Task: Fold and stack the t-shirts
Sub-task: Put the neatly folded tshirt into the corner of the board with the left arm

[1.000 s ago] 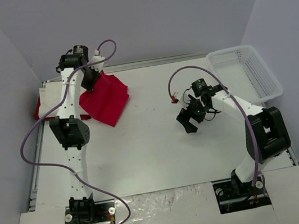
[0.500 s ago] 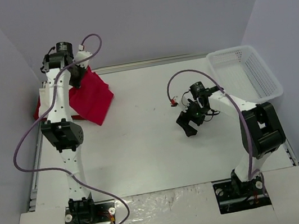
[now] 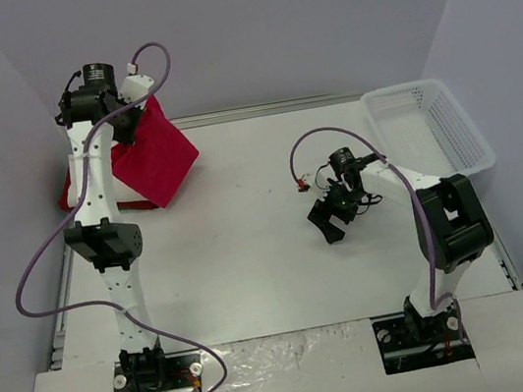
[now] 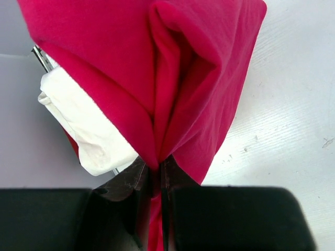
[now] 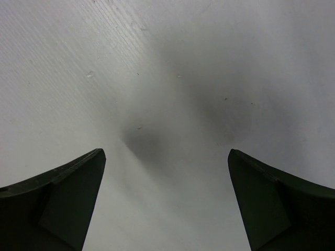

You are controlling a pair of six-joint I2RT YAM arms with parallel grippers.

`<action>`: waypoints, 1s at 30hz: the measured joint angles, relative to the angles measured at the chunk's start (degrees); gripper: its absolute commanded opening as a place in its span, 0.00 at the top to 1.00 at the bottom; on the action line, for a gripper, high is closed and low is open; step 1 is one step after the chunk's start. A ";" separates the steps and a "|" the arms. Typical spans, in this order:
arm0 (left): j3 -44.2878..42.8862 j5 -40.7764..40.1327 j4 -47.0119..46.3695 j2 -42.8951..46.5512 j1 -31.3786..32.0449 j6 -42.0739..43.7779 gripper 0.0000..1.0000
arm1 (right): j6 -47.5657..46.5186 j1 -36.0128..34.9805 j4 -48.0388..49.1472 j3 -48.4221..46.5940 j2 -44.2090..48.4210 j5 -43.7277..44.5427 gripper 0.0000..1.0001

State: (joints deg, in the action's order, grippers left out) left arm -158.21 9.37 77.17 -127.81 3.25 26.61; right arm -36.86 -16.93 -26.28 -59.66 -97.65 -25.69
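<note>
Left tool [image 4: 155, 177]: jaws nearly closed, pinching a bunched fold of the red t-shirt [image 4: 172, 78]. The cloth hangs from the pinch in a draped, roughly triangular sheet with deep vertical creases. In the top view the left tool [image 3: 124, 126] is raised high over the far-left corner of the bench [image 3: 251, 257]. The red t-shirt [image 3: 157, 155] spreads down and out below it, lower corner close to the bench surface; can't tell if it touches.

Beside and behind the hanging shirt, the left wrist view shows the white t-shirt [image 4: 86, 128] lying bunched at the bench's left edge. A sliver of more red cloth [image 4: 73, 145] shows under it. From the top, more red cloth [image 3: 66, 194] pokes out left of the left arm at the same edge; can't tell if it is a separate shirt.

Right tool [image 5: 166, 157]: jaws wide apart, nothing between them, only bare bench and its own shadow below. In the top view the right tool [image 3: 329, 221] sits low over the bench right of centre, well apart from the shirts.

White lattice basket [image 3: 462, 129] is at the far-right corner of the bench.
</note>
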 measured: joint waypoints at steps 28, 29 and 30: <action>6.54 -10.40 -11.02 -2.89 -13.18 3.23 0.06 | -0.02 0.07 0.31 1.42 -0.61 1.53 0.00; 7.13 -11.58 -12.15 -2.86 -13.51 3.17 0.06 | -0.02 0.07 0.35 1.42 -0.61 1.53 0.00; 8.09 -13.00 -13.57 -2.34 -13.77 3.13 0.06 | -0.02 0.07 0.37 1.44 -0.61 1.51 0.00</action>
State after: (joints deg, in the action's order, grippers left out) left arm -150.12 -3.64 63.59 -130.15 -10.52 29.74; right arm -36.88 -16.86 -25.91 -58.22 -98.26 -24.18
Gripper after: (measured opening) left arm 0.942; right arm 0.999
